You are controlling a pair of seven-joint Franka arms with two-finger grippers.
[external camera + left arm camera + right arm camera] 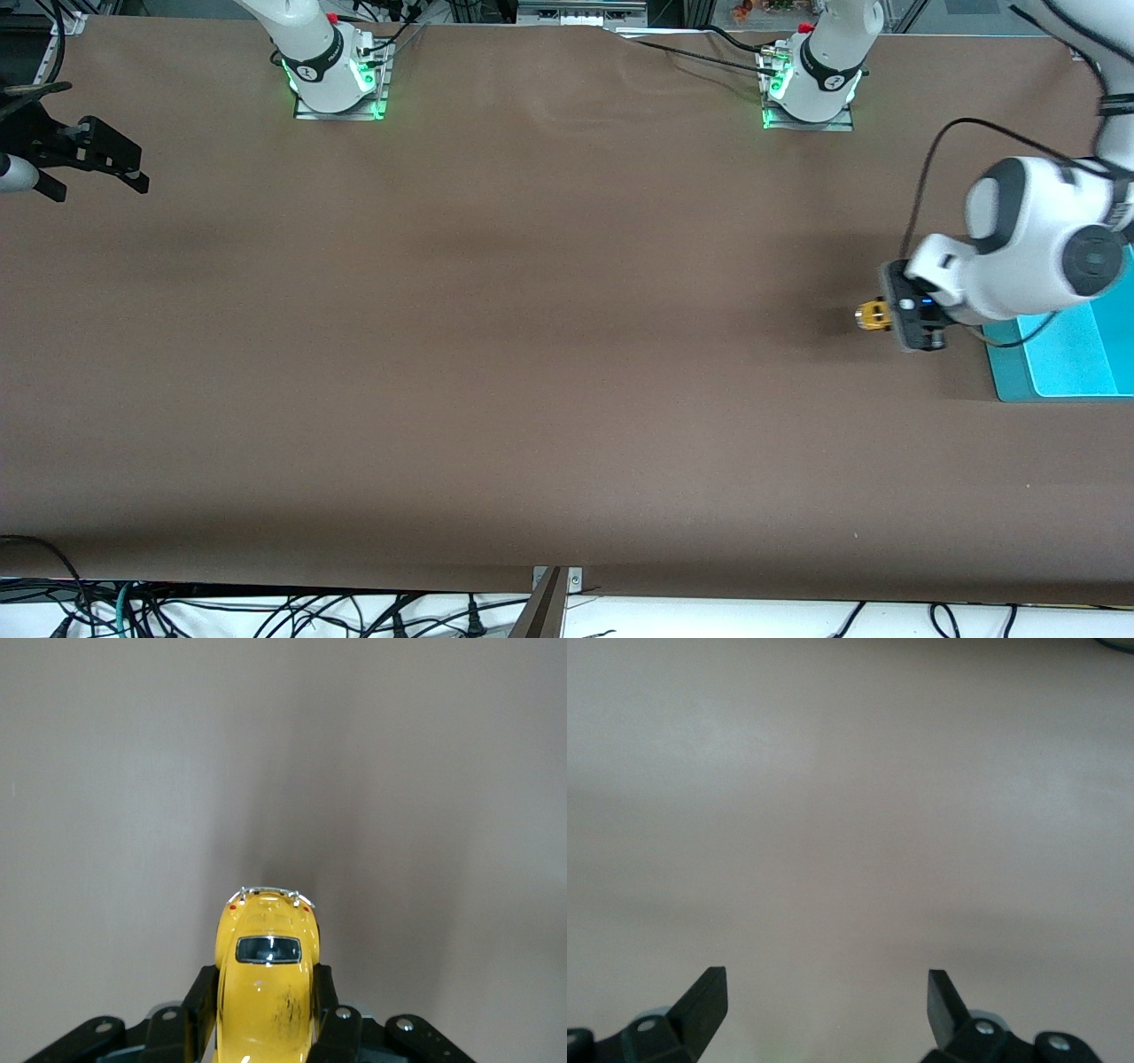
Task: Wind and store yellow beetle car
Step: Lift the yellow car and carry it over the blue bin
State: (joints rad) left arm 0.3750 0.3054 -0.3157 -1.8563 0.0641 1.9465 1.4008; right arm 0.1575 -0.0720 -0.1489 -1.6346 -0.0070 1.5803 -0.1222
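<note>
Item: yellow beetle car (872, 315), well above the brown table (532, 354), clamped by its flanks in the left gripper (266, 1014). Teal tray (1063, 354) at its 3 o'clock in the front view. Handling: carry through the air to the teal tray. Right gripper (827, 1001) idle, fingers spread.

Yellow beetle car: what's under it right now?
Only brown table shows around the yellow beetle car, which is gripped between the left gripper fingers. Its own body hides the underside, but the wheels are well clear of the table.
</note>
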